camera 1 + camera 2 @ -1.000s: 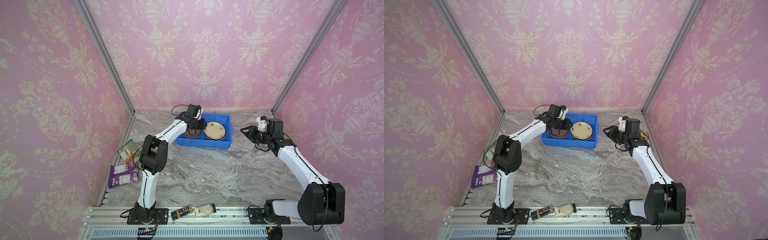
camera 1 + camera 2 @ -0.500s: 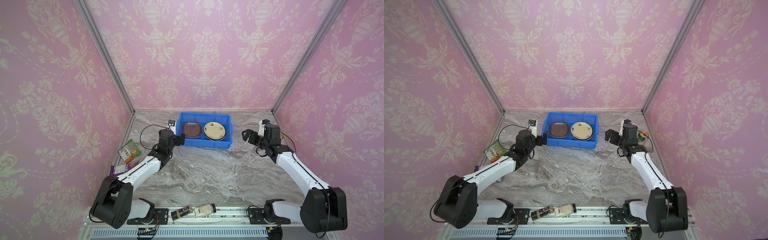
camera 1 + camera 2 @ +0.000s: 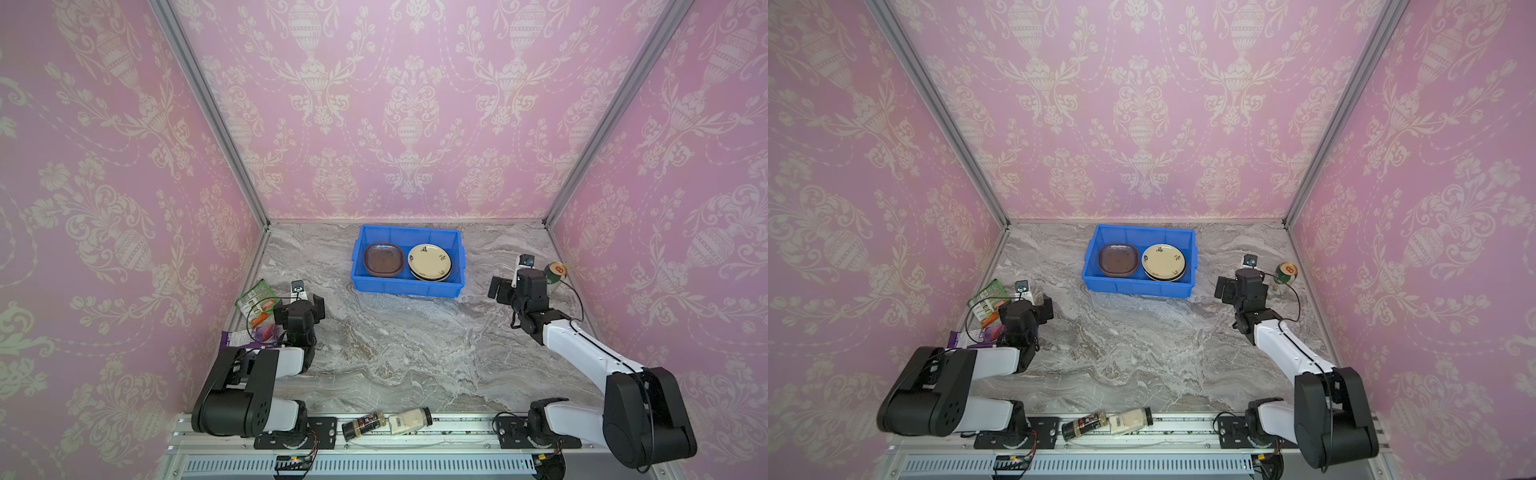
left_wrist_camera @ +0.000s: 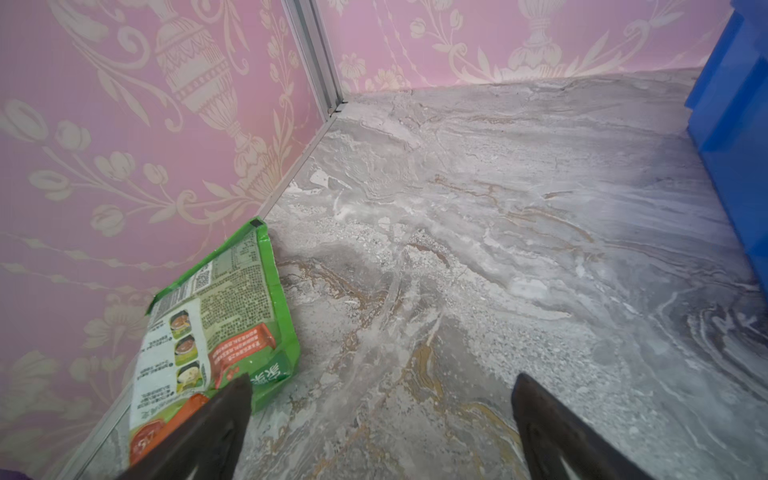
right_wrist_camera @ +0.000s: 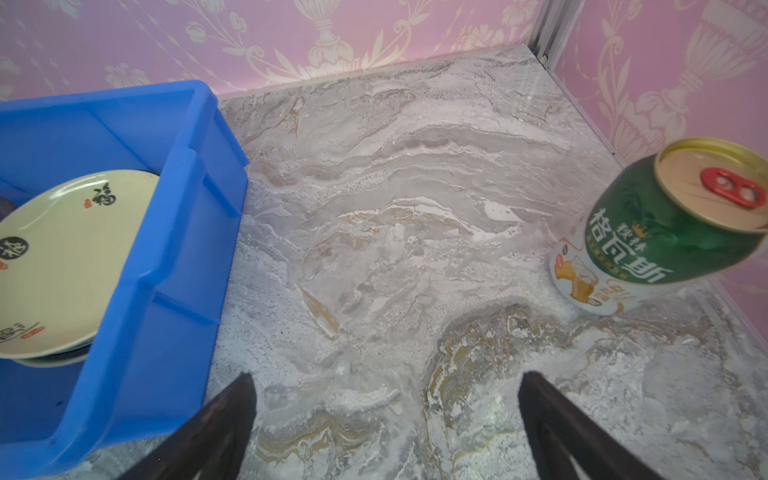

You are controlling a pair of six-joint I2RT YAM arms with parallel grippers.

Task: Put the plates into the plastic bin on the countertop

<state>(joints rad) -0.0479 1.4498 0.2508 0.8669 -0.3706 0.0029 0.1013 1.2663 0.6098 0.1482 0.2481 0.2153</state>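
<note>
Wrist views are showing left fingers (image 4: 199, 432) and right fingers (image 5: 208, 432) spread empty; with plates (image 3: 429, 261) sitting in the plastic bin (image 3: 407, 286), you're likely finishing, needing only a retreat

In the bin (image 3: 407, 286), the cream plate (image 3: 429, 260) hides all but thin dark rims of the plates (image 3: 430, 279) below, too little to count. Well left of the bin, the left arm (image 3: 286, 361) covers part of a purple packet (image 3: 233, 337); the right wrist view's edge cuts the bin off.
</note>
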